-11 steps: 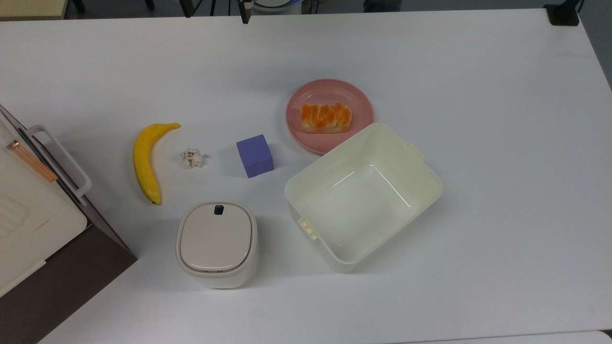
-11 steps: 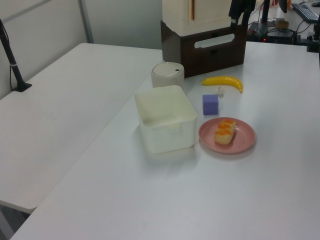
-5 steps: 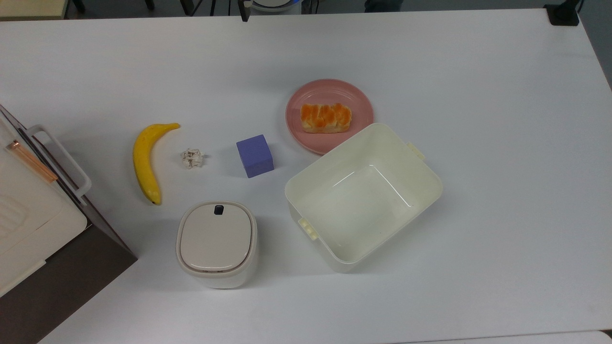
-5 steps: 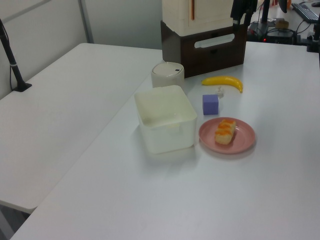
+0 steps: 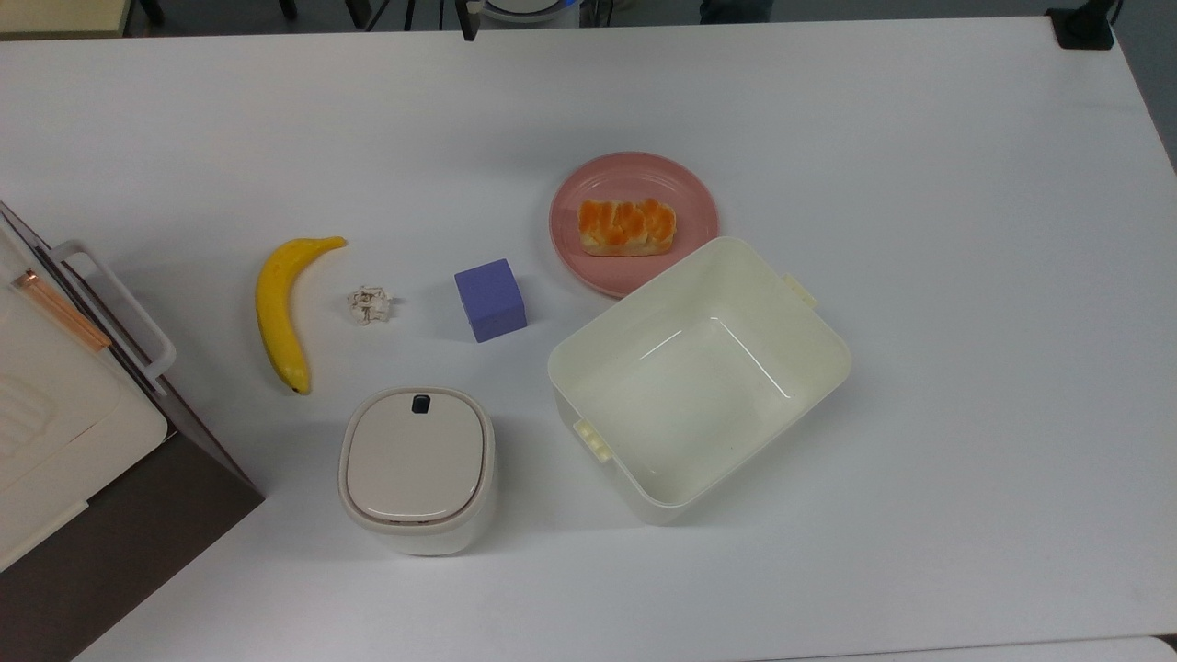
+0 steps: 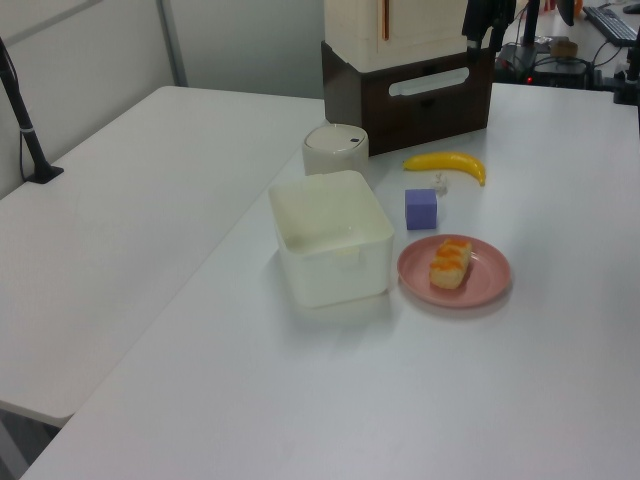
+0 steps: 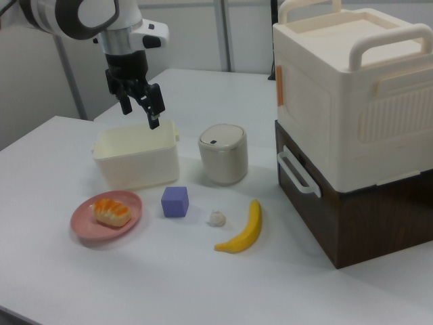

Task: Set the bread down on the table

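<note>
Nothing on the table [image 5: 965,276] has shifted since the earlier frames; only a dark piece at the top view's upper edge and at the left view's top edge moved slightly.

In the right view the gripper [image 7: 141,110] hangs in the air on the arm [image 7: 81,15], fingers [image 7: 155,108] pointing down and spread apart, nothing between them.

The bread [image 5: 626,227] lies on the pink plate [image 5: 694,198], lengthwise across it, not yet on the bare table. In the right view the bread [image 7: 111,211] sits well below the gripper and a bit toward the right view's left, farther from the camera, with the plate [image 7: 84,223] under it.

The open cream bin [image 7: 135,159] stands below the gripper, just behind it as the right view shows it; its near rim overlaps the plate edge in the top view, whether touching I cannot tell.

The purple cube [image 7: 174,201] is below the gripper and slightly to the right view's right, beside the plate. Further to the right view's right: a lidded round container [image 7: 222,154], a small crumpled white scrap [image 7: 216,218], a banana [image 7: 241,231]. Far to the right view's right, well apart from the gripper, a big cream box with handles [image 7: 352,88] sits on a dark brown stand [image 7: 358,223].
</note>
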Robot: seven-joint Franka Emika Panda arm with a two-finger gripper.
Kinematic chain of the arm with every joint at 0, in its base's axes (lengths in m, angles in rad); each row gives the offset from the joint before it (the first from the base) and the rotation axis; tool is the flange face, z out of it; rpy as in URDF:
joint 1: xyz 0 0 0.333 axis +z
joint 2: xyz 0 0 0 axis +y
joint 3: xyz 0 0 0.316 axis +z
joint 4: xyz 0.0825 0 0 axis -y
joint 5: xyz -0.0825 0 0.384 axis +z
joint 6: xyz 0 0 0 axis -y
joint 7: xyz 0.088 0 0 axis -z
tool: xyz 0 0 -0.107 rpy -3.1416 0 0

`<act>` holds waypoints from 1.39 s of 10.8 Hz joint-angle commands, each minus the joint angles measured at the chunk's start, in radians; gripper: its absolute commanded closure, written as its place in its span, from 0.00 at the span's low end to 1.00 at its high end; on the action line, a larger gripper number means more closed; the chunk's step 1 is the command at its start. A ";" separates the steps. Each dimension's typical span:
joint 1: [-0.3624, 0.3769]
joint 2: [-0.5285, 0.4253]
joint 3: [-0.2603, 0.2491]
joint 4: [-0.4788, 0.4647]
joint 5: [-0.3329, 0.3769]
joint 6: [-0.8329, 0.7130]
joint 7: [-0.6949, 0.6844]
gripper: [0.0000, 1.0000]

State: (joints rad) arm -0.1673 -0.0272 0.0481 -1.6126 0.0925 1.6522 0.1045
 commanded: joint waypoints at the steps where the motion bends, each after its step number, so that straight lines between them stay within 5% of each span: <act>1: -0.005 -0.011 -0.011 0.002 0.023 -0.029 -0.013 0.00; 5: 0.003 -0.008 -0.008 0.005 0.018 -0.026 -0.009 0.00; 9: 0.026 0.003 0.001 -0.001 -0.062 0.047 -0.016 0.00; 12: 0.041 0.001 0.003 -0.001 -0.071 -0.061 -0.038 0.00; 15: 0.042 -0.005 -0.001 -0.004 -0.077 -0.107 -0.315 0.00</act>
State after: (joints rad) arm -0.1341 -0.0200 0.0558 -1.6126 0.0274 1.5853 0.0099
